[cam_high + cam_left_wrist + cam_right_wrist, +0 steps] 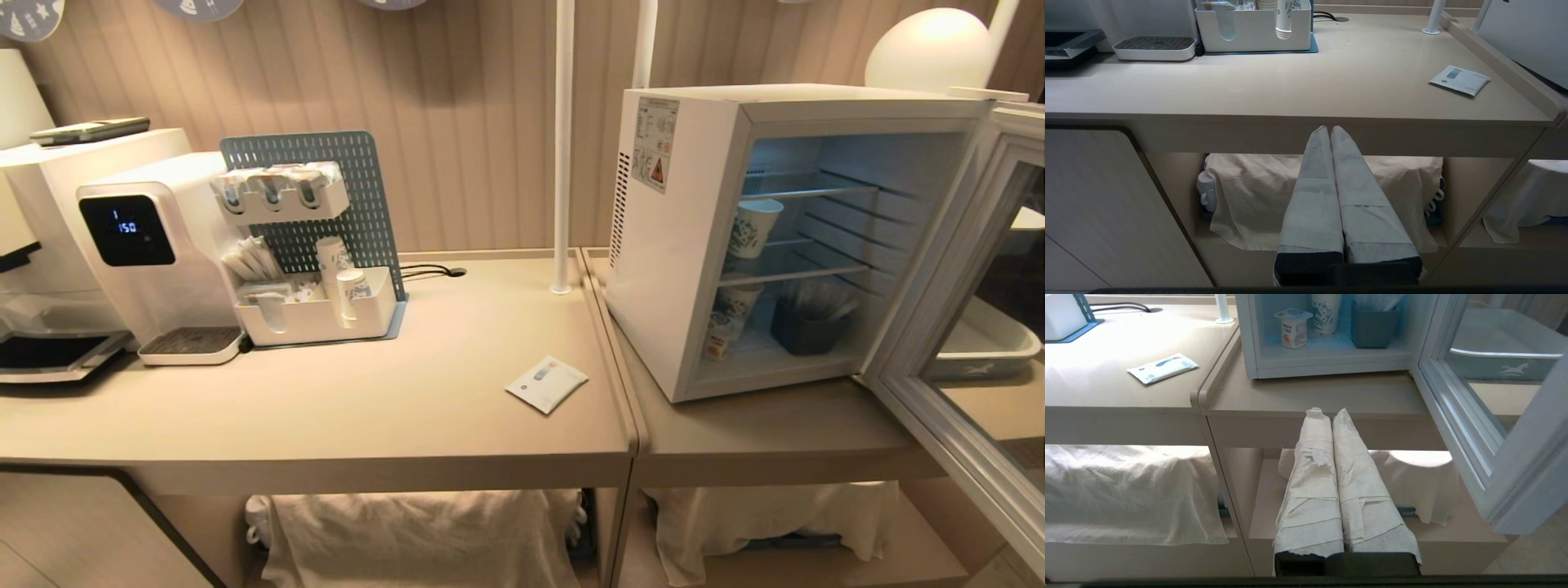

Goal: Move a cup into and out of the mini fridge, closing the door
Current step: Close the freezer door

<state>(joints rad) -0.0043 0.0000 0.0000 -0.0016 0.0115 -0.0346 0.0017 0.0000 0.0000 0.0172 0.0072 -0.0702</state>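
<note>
The cup (1293, 327) sits inside the mini fridge (678, 269), door (963, 327) wide open; both grippers clenched empty, nothing begun.

The right claw (1327, 413) was seen with its paper-wrapped fingers (1310, 490) pressed together, empty, held low before the tabletop (1323, 398). The mini fridge (1249, 343) was found standing on it, the door (1461, 428) swung wide. On the fridge floor the cup (1292, 328) was set just beside a patterned paper cup (1326, 312) and near a dark bin (1374, 328). A flat white packet (1162, 368) was laid on the neighbouring tabletop.
</note>
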